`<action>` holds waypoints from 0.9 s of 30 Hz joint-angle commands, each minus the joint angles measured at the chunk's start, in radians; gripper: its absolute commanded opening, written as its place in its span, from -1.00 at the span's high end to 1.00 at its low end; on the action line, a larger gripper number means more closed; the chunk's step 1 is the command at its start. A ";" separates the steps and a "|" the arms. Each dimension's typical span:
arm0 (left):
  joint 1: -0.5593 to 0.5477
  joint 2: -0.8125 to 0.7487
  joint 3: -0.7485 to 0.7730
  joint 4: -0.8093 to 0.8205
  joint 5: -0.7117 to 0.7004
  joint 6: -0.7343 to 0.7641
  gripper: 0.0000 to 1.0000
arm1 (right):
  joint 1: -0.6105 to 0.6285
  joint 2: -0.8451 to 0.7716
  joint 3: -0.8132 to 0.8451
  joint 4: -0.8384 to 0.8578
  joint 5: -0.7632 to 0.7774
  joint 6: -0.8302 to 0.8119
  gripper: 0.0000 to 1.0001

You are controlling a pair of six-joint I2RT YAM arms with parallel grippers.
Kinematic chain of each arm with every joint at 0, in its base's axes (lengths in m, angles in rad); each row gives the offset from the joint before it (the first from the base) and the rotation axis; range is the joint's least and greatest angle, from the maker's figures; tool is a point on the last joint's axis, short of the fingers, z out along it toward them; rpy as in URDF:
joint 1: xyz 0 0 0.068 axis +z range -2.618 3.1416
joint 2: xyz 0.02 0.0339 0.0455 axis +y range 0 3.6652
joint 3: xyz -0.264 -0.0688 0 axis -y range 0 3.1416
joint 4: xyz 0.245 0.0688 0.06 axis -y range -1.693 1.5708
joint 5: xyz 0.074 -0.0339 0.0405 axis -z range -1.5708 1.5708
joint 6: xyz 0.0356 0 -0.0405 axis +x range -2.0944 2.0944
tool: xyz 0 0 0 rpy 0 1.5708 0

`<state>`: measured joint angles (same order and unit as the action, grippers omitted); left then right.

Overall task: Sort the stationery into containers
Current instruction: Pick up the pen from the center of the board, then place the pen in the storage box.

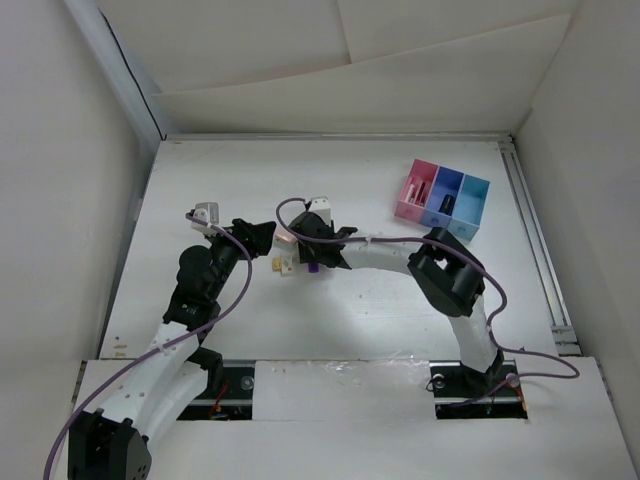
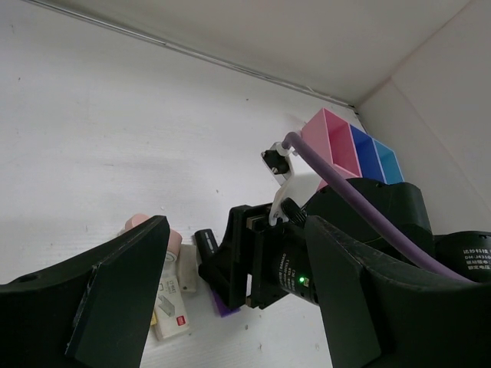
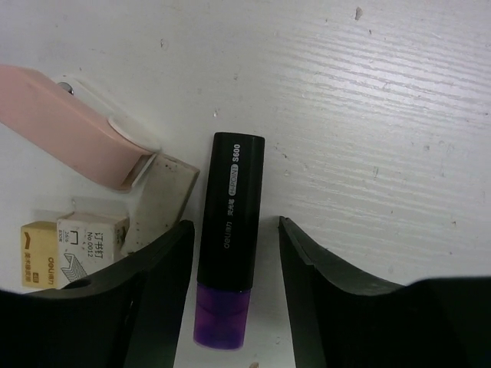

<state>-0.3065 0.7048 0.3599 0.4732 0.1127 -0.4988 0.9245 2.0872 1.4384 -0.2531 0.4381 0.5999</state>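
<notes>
Squarely inside the right gripper (image 3: pixel 234 230) lies the purple marker (image 3: pixel 229 203).

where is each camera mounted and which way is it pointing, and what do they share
top external: high behind the robot, looking down on the table; left gripper and right gripper both show.
left wrist: rides the left wrist, looking across the table toward the three-bin tray; its own open fingers frame the bottom.
right wrist: looks straight down at a black-and-purple marker lying between its own open fingers.
shared: top external and left wrist both show the tray and the right gripper.
</notes>
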 commanded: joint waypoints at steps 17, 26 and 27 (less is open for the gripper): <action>-0.002 -0.013 0.044 0.036 0.016 -0.004 -0.36 | -0.275 -0.337 -0.093 0.014 0.071 -0.023 0.74; -0.002 -0.002 0.044 0.036 0.016 -0.004 -0.36 | -0.657 -0.438 -0.082 -0.014 0.071 -0.034 0.74; -0.002 -0.002 0.044 0.036 0.016 -0.004 -0.36 | -0.677 -0.429 -0.082 -0.014 0.071 -0.034 0.74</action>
<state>-0.3065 0.7048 0.3599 0.4732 0.1139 -0.4988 0.2623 1.6375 1.3468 -0.2485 0.5125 0.5785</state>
